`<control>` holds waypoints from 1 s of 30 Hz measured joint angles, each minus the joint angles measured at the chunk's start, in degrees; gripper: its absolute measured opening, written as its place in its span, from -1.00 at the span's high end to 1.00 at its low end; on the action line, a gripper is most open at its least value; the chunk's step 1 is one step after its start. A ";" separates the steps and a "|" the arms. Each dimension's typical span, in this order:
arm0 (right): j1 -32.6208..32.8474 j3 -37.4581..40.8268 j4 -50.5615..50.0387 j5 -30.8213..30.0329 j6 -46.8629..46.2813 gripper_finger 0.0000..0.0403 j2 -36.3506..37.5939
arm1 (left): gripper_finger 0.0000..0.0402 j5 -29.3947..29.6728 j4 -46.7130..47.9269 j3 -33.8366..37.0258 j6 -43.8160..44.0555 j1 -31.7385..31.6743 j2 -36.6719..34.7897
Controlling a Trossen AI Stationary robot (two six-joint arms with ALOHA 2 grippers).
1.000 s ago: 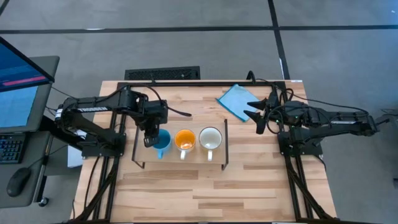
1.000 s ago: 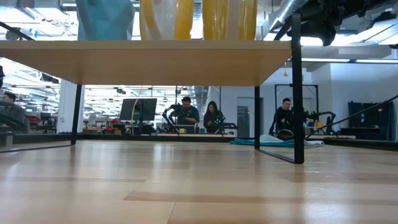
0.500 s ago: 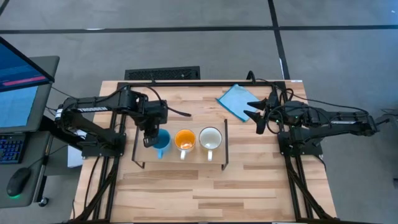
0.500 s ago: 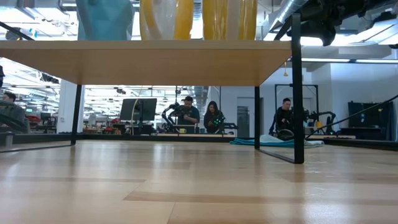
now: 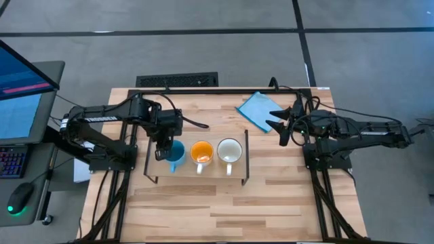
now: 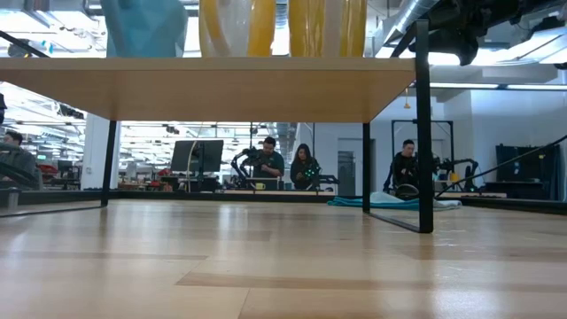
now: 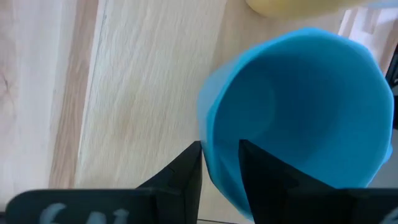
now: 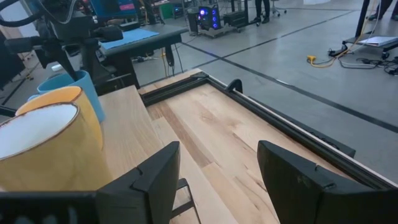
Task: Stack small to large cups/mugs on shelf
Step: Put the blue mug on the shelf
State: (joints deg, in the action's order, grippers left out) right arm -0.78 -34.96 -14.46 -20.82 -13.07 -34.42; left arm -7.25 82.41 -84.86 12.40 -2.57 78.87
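Only the left gripper point(image 5: 161, 153) has edged slightly, its jaws pinching the blue mug's point(image 5: 176, 154) rim at nine o'clock on the shelf point(image 5: 237, 173), beside orange mug point(image 5: 201, 152) and white mug point(image 5: 230, 150), placement nearly done; right gripper point(image 5: 283, 127) waits open.

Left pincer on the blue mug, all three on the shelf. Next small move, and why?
Probably open the left pincer and lift clear: its fingers straddle the blue mug wall, and that mug already stands on the shelf beside the orange mug and white mug.
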 joint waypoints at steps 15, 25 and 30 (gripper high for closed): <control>0.00 0.00 0.00 0.00 -0.02 -0.19 -0.01 | 0.53 -0.04 0.58 0.00 0.44 0.02 0.00; 0.00 0.00 0.00 0.00 -0.02 -0.19 0.01 | 0.53 -0.48 1.01 0.00 0.83 0.02 0.00; 0.00 0.00 0.00 0.00 -0.02 -0.19 0.01 | 0.53 -0.52 1.25 0.00 0.87 0.02 0.00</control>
State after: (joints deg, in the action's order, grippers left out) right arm -0.78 -34.96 -14.46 -20.82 -13.08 -34.41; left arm -7.77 83.66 -84.86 13.28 -2.55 78.87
